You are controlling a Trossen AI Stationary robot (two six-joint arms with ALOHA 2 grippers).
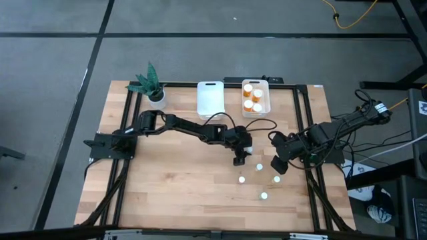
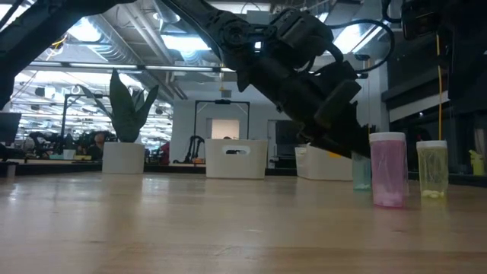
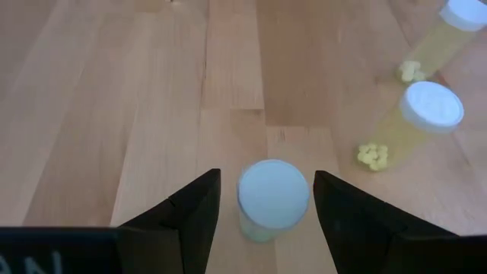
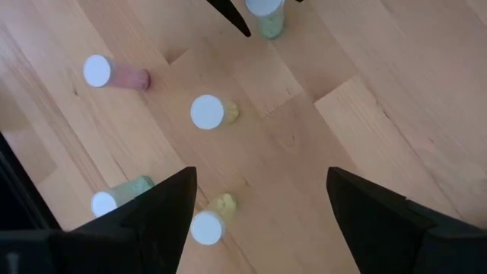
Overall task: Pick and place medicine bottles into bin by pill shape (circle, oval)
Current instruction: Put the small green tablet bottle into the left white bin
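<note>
My left gripper [image 1: 240, 157] is open at the table's middle. Its two fingers stand on either side of a small pale green bottle with a white cap [image 3: 272, 196], which stands upright on the table; a gap shows on each side. The low view shows the gripper [image 2: 351, 137] low over that bottle [image 2: 361, 172]. To its right stand a pink bottle [image 2: 388, 169] and a yellow one [image 2: 431, 169]. My right gripper [image 1: 279, 164] is open and empty above the bottles [image 4: 207, 112] on the right.
Several small white-capped bottles stand loose on the wood near the front right [image 1: 264, 196]. A white bin [image 1: 210, 99] and a bin holding orange bottles [image 1: 265, 85] stand at the far edge. A potted plant [image 1: 150, 85] stands at the far left.
</note>
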